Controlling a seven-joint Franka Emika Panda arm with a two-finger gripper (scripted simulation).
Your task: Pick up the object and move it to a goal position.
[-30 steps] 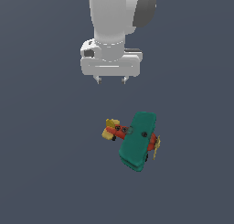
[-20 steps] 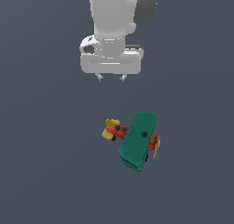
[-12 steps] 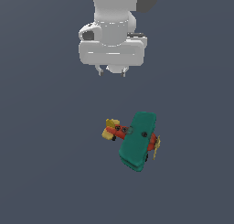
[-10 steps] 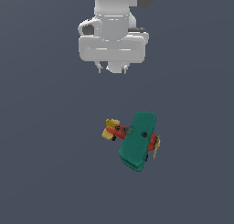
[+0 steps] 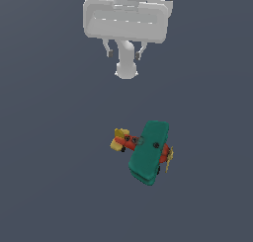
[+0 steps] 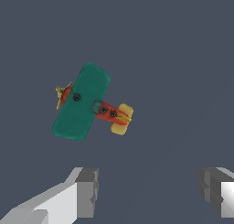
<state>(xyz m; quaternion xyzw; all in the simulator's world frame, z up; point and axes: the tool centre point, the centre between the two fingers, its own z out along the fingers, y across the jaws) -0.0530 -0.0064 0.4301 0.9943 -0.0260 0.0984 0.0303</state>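
Observation:
The object is a small toy biplane with broad teal-green wings, a red-orange body, a yellow tail and a yellow propeller. It lies on the dark grey floor, alone. My gripper hangs well above it, near the top of the exterior view, open and empty. The wrist view looks down on the biplane from a distance, with both grey fingertips spread wide apart and nothing between them.
A plain dark grey surface lies all around the biplane. My white wrist body fills the upper middle of the exterior view.
My gripper has risen and drifted slightly toward the exterior view's right. The biplane has not moved.

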